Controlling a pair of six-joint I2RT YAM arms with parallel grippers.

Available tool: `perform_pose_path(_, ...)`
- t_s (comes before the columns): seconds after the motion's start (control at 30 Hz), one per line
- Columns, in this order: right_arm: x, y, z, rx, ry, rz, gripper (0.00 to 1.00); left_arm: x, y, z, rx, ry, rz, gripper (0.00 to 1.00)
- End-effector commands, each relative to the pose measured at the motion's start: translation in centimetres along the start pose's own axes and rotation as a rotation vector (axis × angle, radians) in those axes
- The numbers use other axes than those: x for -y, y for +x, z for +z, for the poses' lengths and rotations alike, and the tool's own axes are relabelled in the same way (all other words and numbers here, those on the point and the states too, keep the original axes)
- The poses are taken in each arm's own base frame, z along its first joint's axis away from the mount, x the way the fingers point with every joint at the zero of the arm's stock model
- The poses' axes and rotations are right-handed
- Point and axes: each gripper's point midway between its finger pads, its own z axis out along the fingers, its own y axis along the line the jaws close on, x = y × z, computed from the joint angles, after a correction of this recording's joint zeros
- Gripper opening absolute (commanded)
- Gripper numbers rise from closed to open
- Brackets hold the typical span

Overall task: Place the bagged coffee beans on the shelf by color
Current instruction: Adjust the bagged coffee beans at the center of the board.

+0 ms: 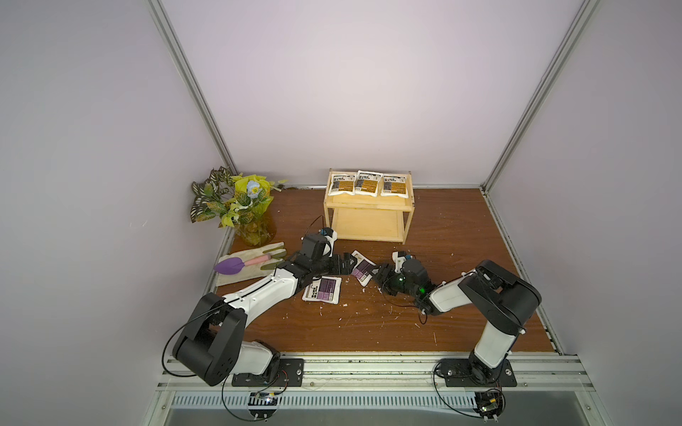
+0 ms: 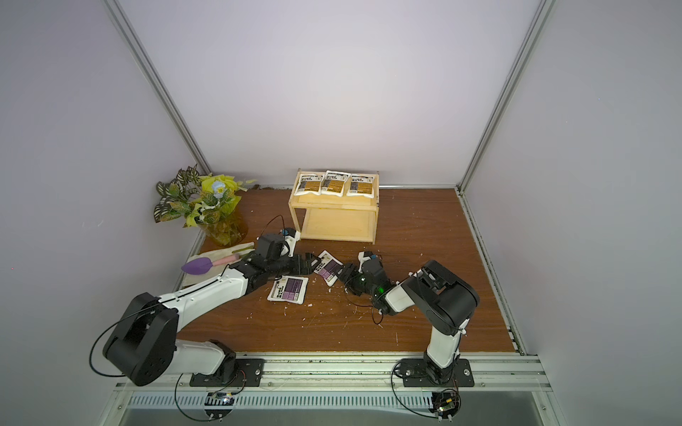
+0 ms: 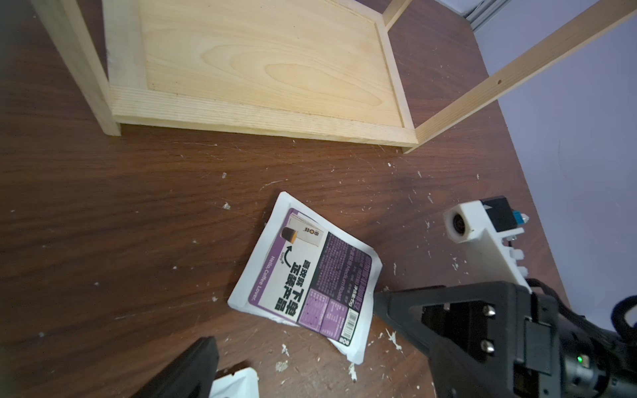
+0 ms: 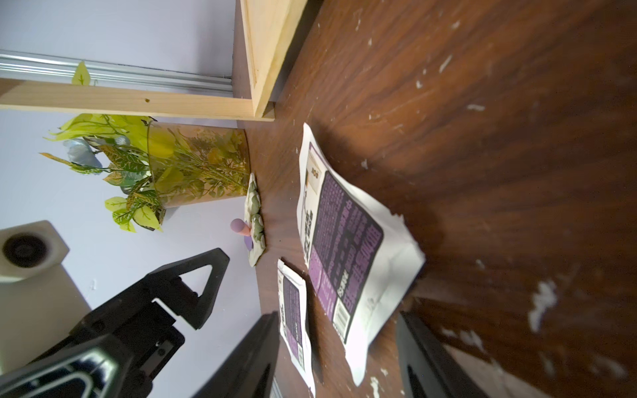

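The right claw [image 4: 337, 320] stood with its jaws apart. The raised edge of a purple pouch [image 4: 344, 234] lay between them, not yet pinched. The left claw [image 1: 345, 263], apparently apart too and empty, sat just beside that pouch's far edge. A second purple pouch [image 1: 321, 289] lay flat on the table [image 1: 369, 324] under the left arm. Three golden-brown pouches [image 1: 366, 183] already lined the top tier of the shelf [image 1: 369, 207]. Its lower tier was bare, so two placings seemed left. The left claw crowded the lift, while the plant [image 1: 240, 203] and trowel [image 1: 230, 265] sat well aside.
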Motion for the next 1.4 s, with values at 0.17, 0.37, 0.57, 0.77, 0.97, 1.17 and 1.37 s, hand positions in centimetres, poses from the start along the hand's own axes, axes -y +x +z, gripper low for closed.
perform_pose_path(0.17, 0.5, 0.9, 1.2, -0.022, -0.016, 0.074, 0.59, 0.2, -0.1, 1.2, -0.011, 0.043, 0.024, 0.99)
perform_pose_path(0.37, 0.9, 0.6, 1.5, -0.007, -0.003, 0.086, 0.57, -0.7, 0.7, 2.4, -0.034, 0.033, 0.015, 1.00)
perform_pose_path(0.57, 1.2, 0.5, 1.9, -0.004, 0.000, 0.100, 0.53, -0.9, 1.0, 3.1, -0.047, 0.039, 0.009, 1.00)
perform_pose_path(0.77, 1.6, 0.6, 2.0, -0.007, 0.006, 0.104, 0.51, -1.0, 1.1, 3.0, -0.047, 0.038, 0.010, 0.99)
perform_pose_path(0.97, 1.9, 0.7, 1.8, -0.005, 0.006, 0.104, 0.48, -1.1, 1.1, 3.0, -0.045, 0.035, 0.010, 1.00)
perform_pose_path(1.17, 2.1, 0.7, 1.7, -0.006, 0.009, 0.104, 0.44, -1.1, 0.9, 2.9, -0.041, 0.030, 0.012, 0.99)
perform_pose_path(1.37, 2.4, 0.8, 1.8, -0.006, 0.012, 0.105, 0.35, -1.0, 0.8, 2.5, -0.035, 0.025, 0.020, 0.99)
